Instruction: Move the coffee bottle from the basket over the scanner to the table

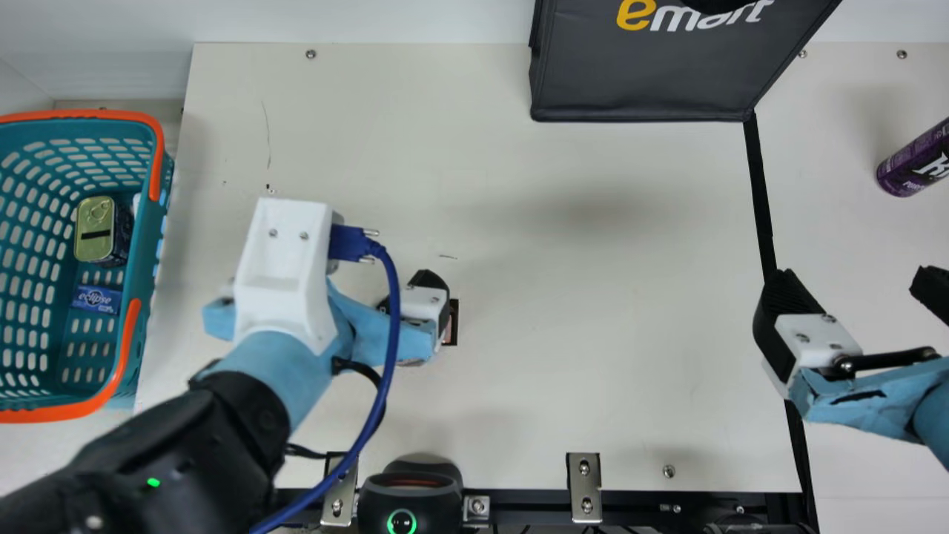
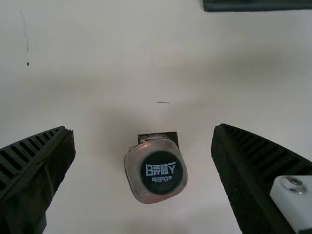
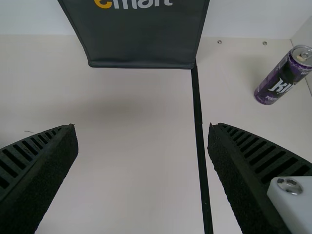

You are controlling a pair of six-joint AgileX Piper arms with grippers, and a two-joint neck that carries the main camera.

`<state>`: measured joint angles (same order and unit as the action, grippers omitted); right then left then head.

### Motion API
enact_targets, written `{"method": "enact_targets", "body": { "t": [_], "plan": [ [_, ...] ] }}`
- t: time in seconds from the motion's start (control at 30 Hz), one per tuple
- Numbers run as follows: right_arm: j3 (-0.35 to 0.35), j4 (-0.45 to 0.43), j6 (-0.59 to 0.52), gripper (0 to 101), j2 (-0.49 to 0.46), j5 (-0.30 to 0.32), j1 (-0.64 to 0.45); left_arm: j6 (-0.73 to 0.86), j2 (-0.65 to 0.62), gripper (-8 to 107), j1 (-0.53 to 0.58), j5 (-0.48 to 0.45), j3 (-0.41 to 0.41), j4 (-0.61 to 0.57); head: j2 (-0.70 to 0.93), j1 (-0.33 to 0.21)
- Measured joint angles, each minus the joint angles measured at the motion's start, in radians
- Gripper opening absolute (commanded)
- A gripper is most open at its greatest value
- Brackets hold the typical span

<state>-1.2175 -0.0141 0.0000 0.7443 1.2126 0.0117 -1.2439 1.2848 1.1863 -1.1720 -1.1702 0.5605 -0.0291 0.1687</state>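
The cream surface (image 1: 608, 311) has a thin scratch (image 1: 267, 133) toward its far left and a black strip (image 1: 761, 193) running down its right part. Metal brackets (image 1: 584, 486) sit on its near edge. The bottle (image 2: 158, 173) stands upright by a dark mark (image 1: 454, 319), left of the middle. A black bag (image 1: 645, 81) stands at the far side, a purple can (image 1: 908, 167) right of the strip, and a teal basket (image 1: 152, 248) at the left edge
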Motion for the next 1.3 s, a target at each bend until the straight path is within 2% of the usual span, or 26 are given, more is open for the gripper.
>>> {"method": "enact_targets", "body": {
  "t": [0.17, 0.43, 0.9, 1.3],
  "plan": [
    [0.000, 0.000, 0.000, 95, 0.000, 0.000, 0.000, -0.172, 0.047, 90, 0.060, -0.001, 0.030, 0.049, 0.000, 0.000],
    [0.000, 0.000, 0.000, 95, 0.000, 0.000, 0.000, -0.358, 0.100, 90, 0.107, 0.017, 0.093, 0.116, 0.000, -0.002],
    [0.000, 0.000, 0.000, 95, 0.000, 0.000, 0.000, -0.545, 0.152, 90, 0.149, 0.056, 0.192, 0.239, 0.000, 0.000],
    [0.000, 0.000, 0.000, 95, 0.000, 0.000, 0.000, -0.607, 0.168, 10, 0.182, 0.027, 0.212, 0.300, 0.000, -0.002]
  ]
}}
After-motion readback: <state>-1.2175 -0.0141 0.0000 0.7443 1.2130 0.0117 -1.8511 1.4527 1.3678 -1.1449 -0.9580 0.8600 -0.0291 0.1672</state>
